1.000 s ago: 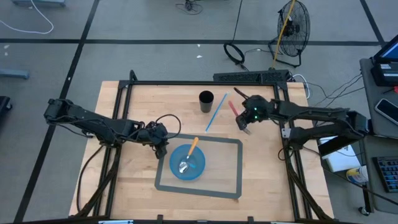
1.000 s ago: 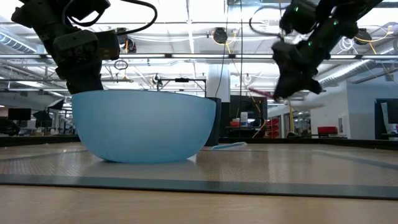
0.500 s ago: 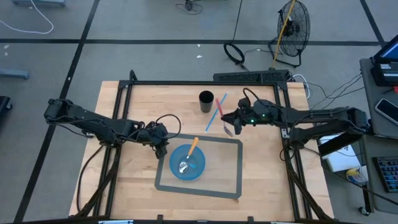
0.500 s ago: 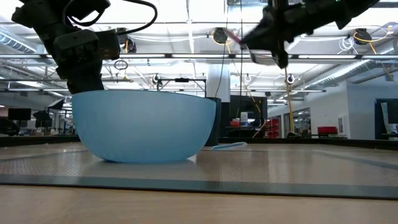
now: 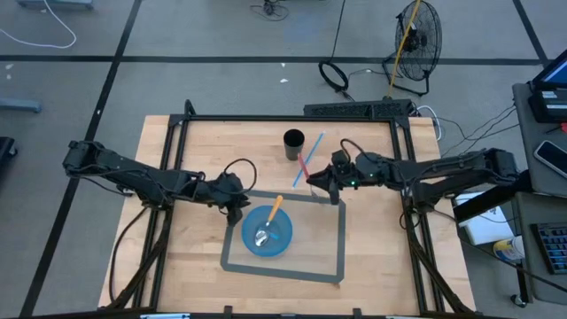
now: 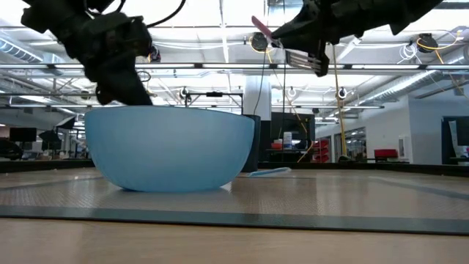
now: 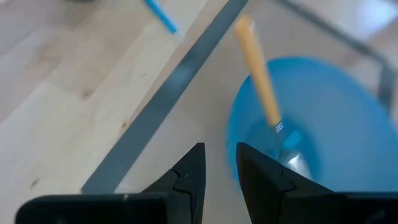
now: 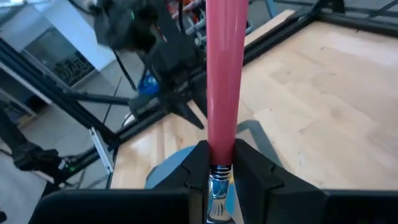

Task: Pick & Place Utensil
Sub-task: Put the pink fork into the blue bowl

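Note:
A blue bowl (image 5: 282, 243) stands on the grey-edged mat (image 5: 342, 239). In it lies an orange-handled spoon (image 7: 261, 81), head on the bowl's bottom and handle leaning over the far rim. My left gripper (image 5: 236, 208) hovers by the bowl's left rim, open by a narrow gap with nothing in it (image 7: 219, 163). My right gripper (image 5: 322, 177) is above the mat's far edge, right of the bowl, shut on a pink-handled utensil (image 5: 304, 167). Its handle end also shows high up in the low view (image 6: 259, 26). My right gripper pinches the pink-handled utensil between its two fingers where the pink handle meets the metal neck (image 8: 216, 163). The fingers lie nearly level and point toward the table's left side, across the utensil. The handle sticks out past the fingertips, lifted clear of the table.
A blue utensil (image 5: 312, 147) lies on the wood beyond the mat, next to a black cup (image 5: 293, 143). A black frame (image 5: 283, 119) runs round the table top. Bare wood lies to the left of and nearer than the mat.
My right gripper has carried the pink-handled utensil up and toward the table's left, toward the bowl. It has tipped from pointing down to nearly level, so the handle now leads. My left gripper has tipped upward a little beside the bowl.

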### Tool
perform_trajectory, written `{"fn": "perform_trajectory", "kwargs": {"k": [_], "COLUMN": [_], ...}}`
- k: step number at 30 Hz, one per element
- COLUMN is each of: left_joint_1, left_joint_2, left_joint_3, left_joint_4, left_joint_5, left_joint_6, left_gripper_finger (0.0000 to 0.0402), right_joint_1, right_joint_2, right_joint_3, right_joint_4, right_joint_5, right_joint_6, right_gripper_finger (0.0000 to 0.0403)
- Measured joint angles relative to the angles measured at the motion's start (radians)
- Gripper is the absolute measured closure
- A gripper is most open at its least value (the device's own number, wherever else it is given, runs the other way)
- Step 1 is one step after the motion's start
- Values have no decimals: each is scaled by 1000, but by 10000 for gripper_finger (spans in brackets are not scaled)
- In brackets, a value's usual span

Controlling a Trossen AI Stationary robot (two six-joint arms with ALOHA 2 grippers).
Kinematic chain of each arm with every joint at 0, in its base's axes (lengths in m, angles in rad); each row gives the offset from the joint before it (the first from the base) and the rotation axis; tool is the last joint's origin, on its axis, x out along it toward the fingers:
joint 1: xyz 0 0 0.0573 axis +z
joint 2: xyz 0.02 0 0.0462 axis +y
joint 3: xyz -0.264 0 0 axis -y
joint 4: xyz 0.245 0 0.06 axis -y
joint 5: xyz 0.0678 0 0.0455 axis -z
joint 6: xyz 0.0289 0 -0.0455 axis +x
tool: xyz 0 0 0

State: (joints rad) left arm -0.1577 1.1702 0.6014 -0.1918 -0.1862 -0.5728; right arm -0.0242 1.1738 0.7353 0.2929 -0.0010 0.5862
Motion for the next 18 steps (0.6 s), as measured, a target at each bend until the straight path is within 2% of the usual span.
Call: {"fn": "perform_trajectory", "kwargs": {"k": [4, 13, 18], "left_joint_1": [0, 42, 90], "left_joint_2": [0, 0, 0], "left_joint_3": [0, 0, 0], "left_joint_4": [136, 572, 686], "left_joint_5": [14, 104, 108], "left_joint_6": [3, 26, 37], "left_gripper_finger": [309, 309, 309], "right_joint_1": [30, 71, 72], "right_joint_2": [59, 164, 189], "right_joint_3": [0, 0, 0], "right_joint_4": [71, 293, 320], "right_joint_5": [-2, -30, -29], "right_joint_6": [-20, -108, -120], "right_gripper_finger": [362, 362, 362]}}
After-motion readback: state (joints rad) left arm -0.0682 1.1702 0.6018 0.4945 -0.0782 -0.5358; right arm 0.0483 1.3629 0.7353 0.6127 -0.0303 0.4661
